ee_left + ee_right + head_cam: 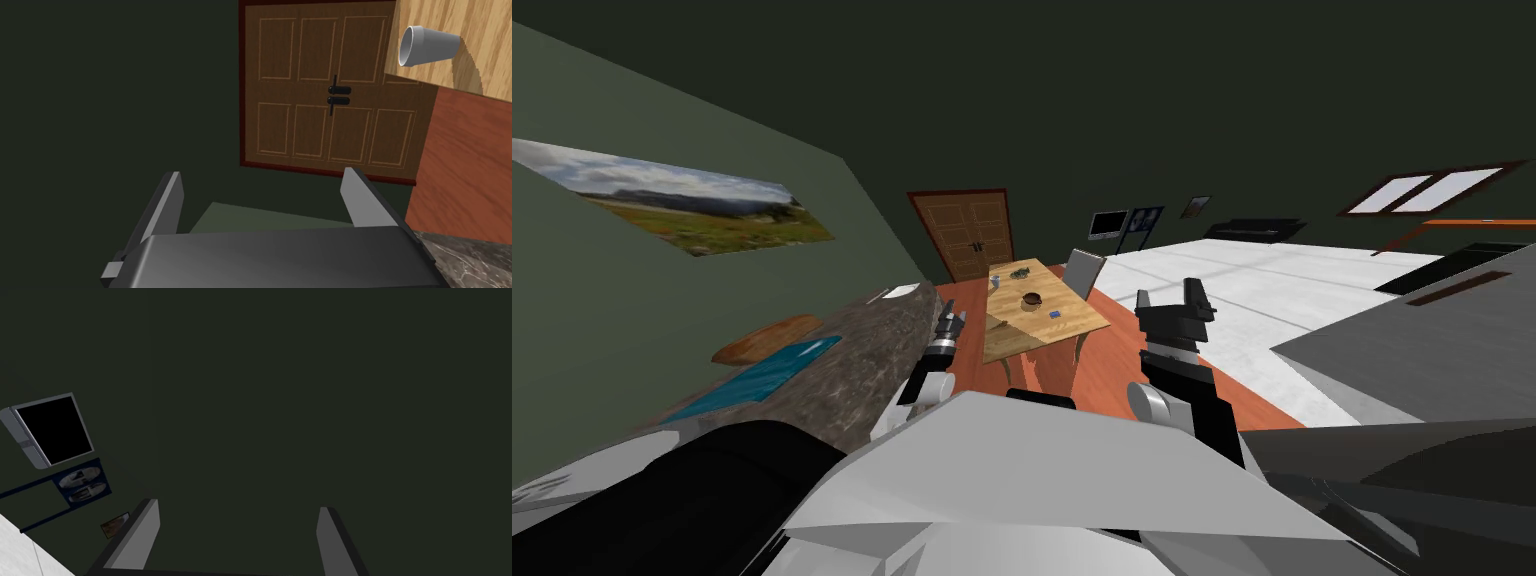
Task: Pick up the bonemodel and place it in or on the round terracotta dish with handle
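A wooden table (1072, 318) stands ahead on the red-brown floor. A round brown dish (1031, 299) sits near its middle. Behind the dish lies a small grey-green object (1019, 271), too small to tell whether it is the bone model. My left gripper (950, 322) hangs open short of the table's left edge, over a stone counter. Its wrist view shows the open left gripper (262, 195) holding nothing and aimed at a brown double door (330, 95). My right gripper (1170, 298) is raised to the right of the table. In its wrist view the right gripper (237, 513) is also open and holds nothing.
A grey cup (427, 45) stands on the table's left corner, and a small blue item (1055, 314) lies near the dish. A grey chair (1085, 272) is at the table's far right. The stone counter (852, 370) at my left holds a teal cloth (762, 375). A grey surface (1412, 350) lies at my right.
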Motion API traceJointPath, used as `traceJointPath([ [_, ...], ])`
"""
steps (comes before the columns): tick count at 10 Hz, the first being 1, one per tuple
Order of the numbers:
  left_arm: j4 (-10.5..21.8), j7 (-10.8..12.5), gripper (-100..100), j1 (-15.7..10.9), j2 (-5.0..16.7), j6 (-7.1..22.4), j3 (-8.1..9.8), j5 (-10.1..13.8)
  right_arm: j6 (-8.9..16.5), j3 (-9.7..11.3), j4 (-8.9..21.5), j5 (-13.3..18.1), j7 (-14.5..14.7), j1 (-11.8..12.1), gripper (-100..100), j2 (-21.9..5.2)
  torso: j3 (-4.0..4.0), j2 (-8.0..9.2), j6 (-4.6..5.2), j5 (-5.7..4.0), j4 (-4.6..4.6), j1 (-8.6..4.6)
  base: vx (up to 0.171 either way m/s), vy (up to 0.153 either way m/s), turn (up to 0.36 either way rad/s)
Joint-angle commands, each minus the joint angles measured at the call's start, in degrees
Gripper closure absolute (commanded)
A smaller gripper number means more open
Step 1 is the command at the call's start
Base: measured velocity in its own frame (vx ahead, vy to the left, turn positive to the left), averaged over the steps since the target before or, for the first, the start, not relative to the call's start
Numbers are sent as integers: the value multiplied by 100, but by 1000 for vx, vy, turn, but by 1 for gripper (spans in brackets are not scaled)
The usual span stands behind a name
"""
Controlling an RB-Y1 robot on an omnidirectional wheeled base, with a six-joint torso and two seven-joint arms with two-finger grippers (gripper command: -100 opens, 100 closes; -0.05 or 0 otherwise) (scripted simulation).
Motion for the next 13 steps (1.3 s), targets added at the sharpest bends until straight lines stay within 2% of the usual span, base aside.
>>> traceJointPath([
  [1, 170, -21, -100, 3, 69, 286, 92, 110, 0, 0, 0, 0, 0, 0, 0, 0, 0, 0, 0, 0, 0, 0, -46, 23, -258],
  [2, 170, -21, -100, 3, 69, 427, 92, 110, 0, 1, 0, 0, 0, -1, 0, 0, -2, -3, 6, -1, -1, -1, -38, 20, -113],
  [3, 276, -4, -100, 54, 151, 632, 197, 226, 0, 0, 0, 0, 0, 0, 0, 0, -4, -8, 0, -1, -2, -3, -40, 15, -263],
  [4, 276, -4, -100, 54, 151, 740, 197, 226, 0, 1, 0, 0, 0, -1, 0, 0, -4, -6, 4, -1, -2, -4, -40, 16, -137],
  [5, 387, 16, -100, 103, 232, 920, 307, 345, 0, 0, 0, 0, 0, 0, 0, 0, -5, -8, 1, -1, -2, -5, -47, 13, -230],
  [6, 387, 16, -100, 103, 232, 1056, 307, 345, 0, 1, 0, 0, 0, -1, 0, 0, -4, -6, 3, -1, -2, -5, -40, 15, -143],
  [7, 506, 41, -100, 151, 313, 1218, 420, 467, 0, 0, 0, 0, 0, 0, 0, 0, -5, -8, 0, -1, -2, -5, -41, 13, -295],
  [8, 506, 41, -100, 151, 313, 1372, 420, 467, 0, 1, 0, 0, 0, -1, 0, 0, -5, -8, 4, -1, -2, -4, -38, 13, -151],
  [9, 635, 72, -100, 197, 395, 1569, 535, 590, 0, 0, 0, 0, 0, 0, 0, 0, -6, -10, 0, -1, -2, -5, -37, 4, -262],
  [10, 635, 72, -100, 197, 395, 1687, 535, 590, 0, 1, 0, 0, 0, 0, 0, 0, -6, -10, 3, -2, -2, -6, -30, 6, -133],
  [11, 773, 110, -100, 240, 475, 1928, 653, 716, 0, 0, 0, 0, 0, 1, 0, 0, -7, -12, -1, -2, -3, -6, -31, 2, -272],
  [12, 773, 110, -100, 240, 475, 1999, 653, 716, 0, 0, 0, 0, 0, 0, 0, 0, -7, -11, 3, -3, -2, -8, -26, 9, -142],
  [13, 923, 155, -100, 279, 554, 2294, 772, 844, 0, 0, 0, 0, 0, 1, 0, 0, -8, -14, -1, -1, -3, -5, -26, 0, -237],
])
